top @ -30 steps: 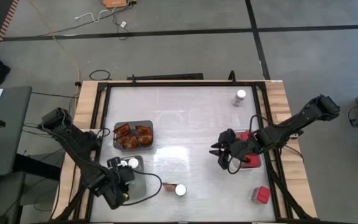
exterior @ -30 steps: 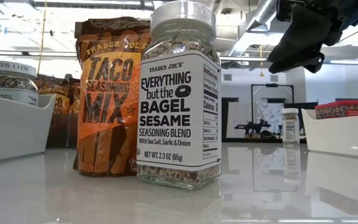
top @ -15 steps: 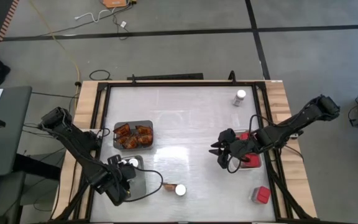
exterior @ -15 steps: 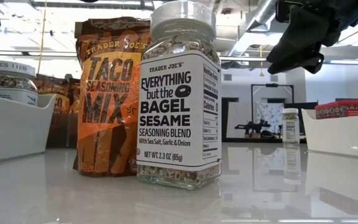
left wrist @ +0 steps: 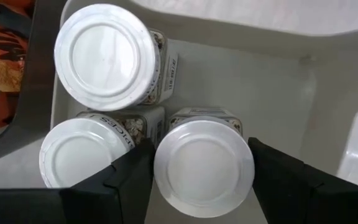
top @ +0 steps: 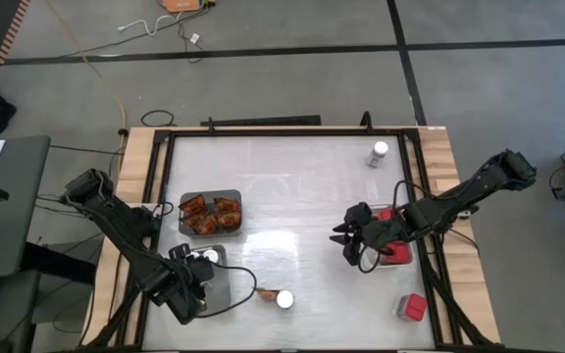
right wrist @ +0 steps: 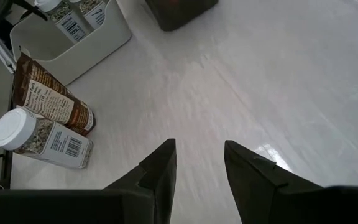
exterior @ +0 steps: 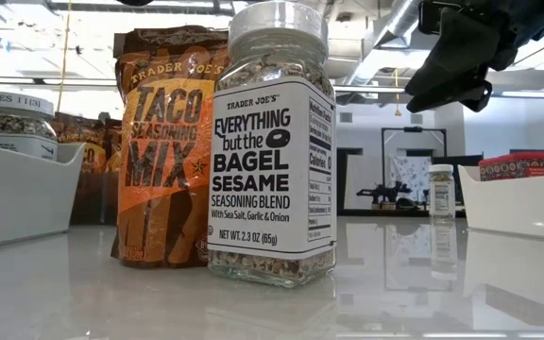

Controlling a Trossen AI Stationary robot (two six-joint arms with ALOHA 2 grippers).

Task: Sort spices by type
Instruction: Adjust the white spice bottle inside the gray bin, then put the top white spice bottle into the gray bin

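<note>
The left claw (top: 186,284) hangs over a white tray (top: 226,284) near the front left of the desk (top: 292,186). From above, the arm hides most of that tray. The left wrist view shows what is inside: 3 round jars with white lids. 1 jar (left wrist: 202,167) sits between the 2 dark fingers (left wrist: 126,180), which stand apart on each side of it. I cannot tell if they touch it. The other 2 jars (left wrist: 104,53) stand just beside it.

Behind that tray is a grey tray (top: 210,213) with crinkled orange-brown packets (top: 204,214) in it.

Near the front middle stand 1 taco packet (exterior: 163,142) and 1 bagel seasoning jar (exterior: 272,151), side by side. From above they look tiny. The low view shows them big and close, and you can read their labels. They block much of the desk behind them there.

The right claw (top: 346,240) hangs in the air right of the middle. Its fingers (right wrist: 160,171) are a little apart with nothing between them. Just beside it, at the right edge, is a white tray (exterior: 522,198) with red boxes (top: 392,245) in it. The arm hides part of it from above.

1 more jar (top: 379,152) stands alone at the back right. 1 red box (top: 415,307) sits at the front right corner, in something I cannot make out.
</note>
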